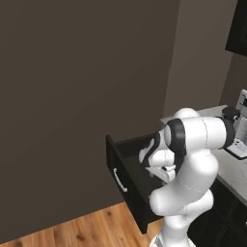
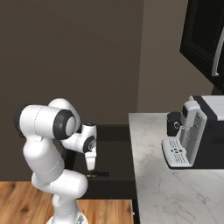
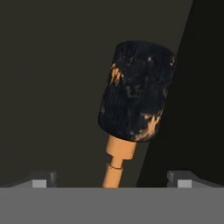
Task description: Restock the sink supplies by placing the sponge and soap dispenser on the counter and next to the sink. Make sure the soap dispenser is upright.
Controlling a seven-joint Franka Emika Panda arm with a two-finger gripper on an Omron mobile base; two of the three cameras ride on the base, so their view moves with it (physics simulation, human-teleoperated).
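1. My gripper [image 3: 112, 181] hangs down into an open dark drawer [image 1: 126, 166], its two fingertips [image 3: 41, 179] spread wide apart with nothing between them touching either one.
2. In the hand view the soap dispenser [image 3: 135, 100] lies on its side on the drawer floor, right under my hand. Its black, orange-flecked body points away from me, and its orange neck and pump run back toward the gap between my fingertips.
3. The dispenser sits near the drawer's side wall, which shows as a darker band along the right of the hand view. I cannot tell whether the bottle touches that wall.
4. From the right base view, my hand [image 2: 90, 159] points straight down over the drawer, and a thin dark shape with an orange tip lies just below it on the drawer floor.
5. The counter [image 2: 175, 188] begins just beside the drawer, at its right in that view. A grey coffee machine [image 2: 192, 131] stands on it, well apart from my hand.
6. From the left base view, the drawer juts out over a wooden floor [image 1: 82, 229], with a pale handle [image 1: 118, 179] on its front panel.
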